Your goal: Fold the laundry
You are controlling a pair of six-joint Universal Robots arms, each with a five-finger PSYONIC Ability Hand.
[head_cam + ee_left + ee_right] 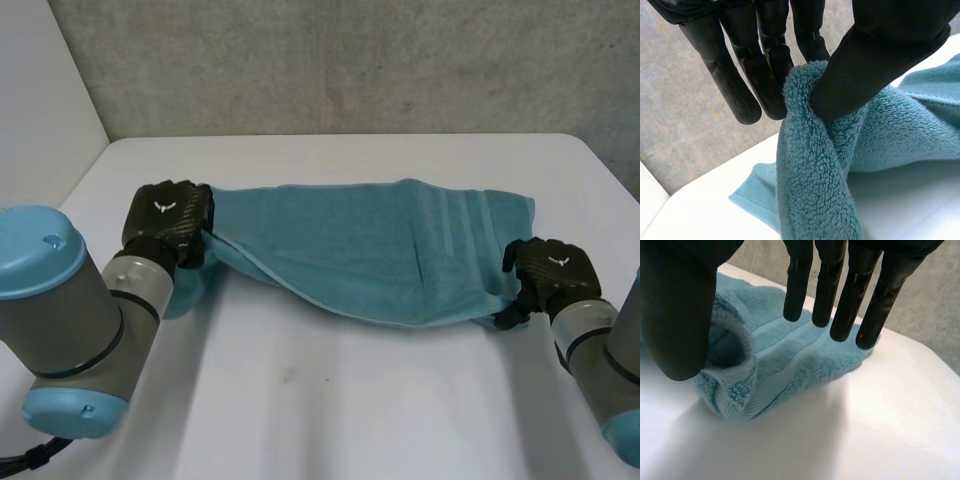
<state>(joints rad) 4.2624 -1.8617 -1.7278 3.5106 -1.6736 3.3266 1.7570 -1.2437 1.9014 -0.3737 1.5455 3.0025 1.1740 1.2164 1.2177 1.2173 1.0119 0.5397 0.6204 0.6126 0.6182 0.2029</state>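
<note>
Tabletop (300, 400), white and flat, spreads open across the lower half of the head view, bare between the two arms; a narrower strip of it lies free behind the cloth, up to the rough grey concrete wall (350, 60) along the top of the frame; the table's right corner shows at upper right. A teal terry-cloth towel with woven stripes (360, 250) stretches across the middle of the frame, folded over lengthwise, its front edge bowing toward the camera. The left arm (70, 330), grey with light-blue caps, rises from the lower left; its black left hand (168, 220) sits at centre left, back upward, at the towel's left end; in the left wrist view its thumb (880, 65) squeezes a twisted bunch of terry against the fingers (765, 75), clamped on the cloth, which hangs down to the table there. The black right hand (552, 272) sits at centre right on the towel's striped right end; in its wrist view the thumb (680, 315) presses the rolled-up end, straight fingers (840, 295) on the far side, pinching the cloth between them.
</note>
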